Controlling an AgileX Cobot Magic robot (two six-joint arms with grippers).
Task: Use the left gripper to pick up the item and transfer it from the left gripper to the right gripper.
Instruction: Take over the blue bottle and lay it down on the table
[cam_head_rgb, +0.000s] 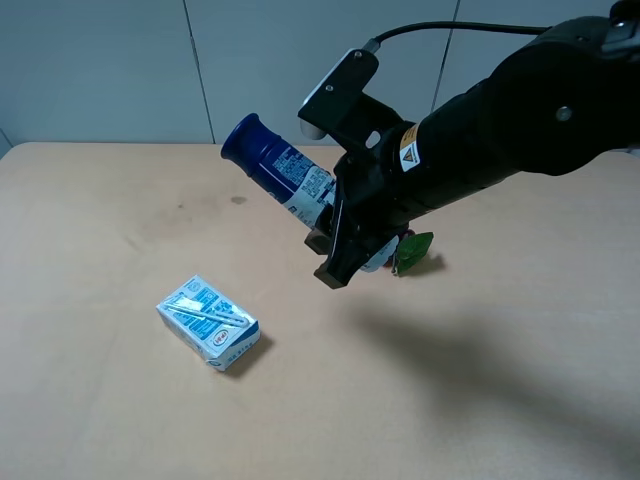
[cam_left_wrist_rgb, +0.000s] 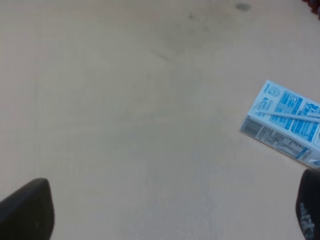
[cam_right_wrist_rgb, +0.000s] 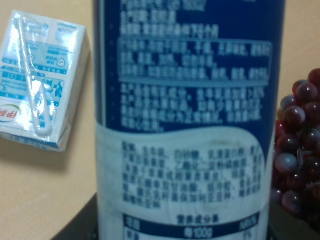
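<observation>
The item, a slim can with a dark blue cap (cam_head_rgb: 275, 165), is held tilted above the table, cap toward the back left. My right gripper (cam_head_rgb: 340, 238), on the bulky black arm with the warning sticker, is shut on the can's lower half. The right wrist view is filled by the can's blue and white label (cam_right_wrist_rgb: 190, 125), with a dark finger (cam_right_wrist_rgb: 75, 227) at its base. My left gripper (cam_left_wrist_rgb: 165, 212) is open and empty above bare table; only its two dark fingertips (cam_left_wrist_rgb: 25, 210) show. The left arm is out of the exterior high view.
A light-blue-and-white carton (cam_head_rgb: 208, 322) with a straw lies on the tan table (cam_head_rgb: 120, 200) at front left, and also shows in both wrist views (cam_left_wrist_rgb: 285, 127) (cam_right_wrist_rgb: 42, 80). A red grape bunch (cam_right_wrist_rgb: 297, 145) with a green leaf (cam_head_rgb: 412, 252) lies under the right arm.
</observation>
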